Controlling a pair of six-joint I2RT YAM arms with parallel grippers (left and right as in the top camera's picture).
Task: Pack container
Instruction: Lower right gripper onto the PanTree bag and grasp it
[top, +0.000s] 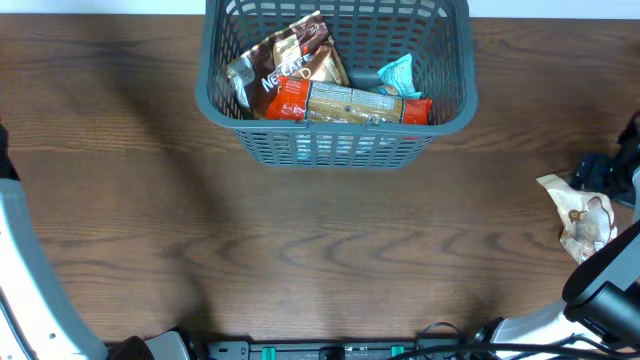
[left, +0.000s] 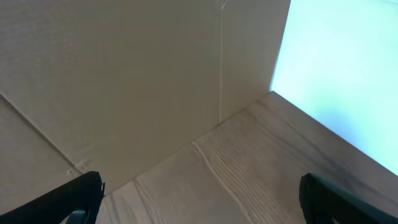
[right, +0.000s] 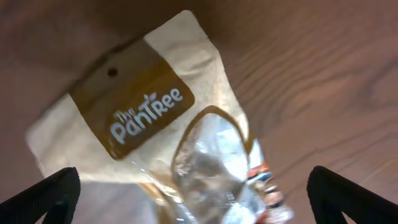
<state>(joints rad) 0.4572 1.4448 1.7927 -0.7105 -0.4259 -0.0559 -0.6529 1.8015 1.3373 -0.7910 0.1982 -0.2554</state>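
The blue-grey lattice basket (top: 225, 95) stands at the table's far middle. It holds a brown Nescafe pouch (top: 290, 60), a long red-ended packet (top: 350, 103) and a teal packet (top: 398, 73). A cream "The Pantree" pouch (top: 580, 215) (right: 143, 106) lies on the table at the right edge. My right gripper (right: 196, 199) is open with its fingers wide on either side of the pouch, just above it. My left gripper (left: 199, 199) is open and empty, facing a beige wall and table corner. In the overhead view only the left arm's white body shows, at the left edge.
Dark brown wood table (top: 300, 250). The right arm's black links (top: 610, 170) sit beside the pouch at the right edge. Cables and the arm bases run along the front edge (top: 330, 348).
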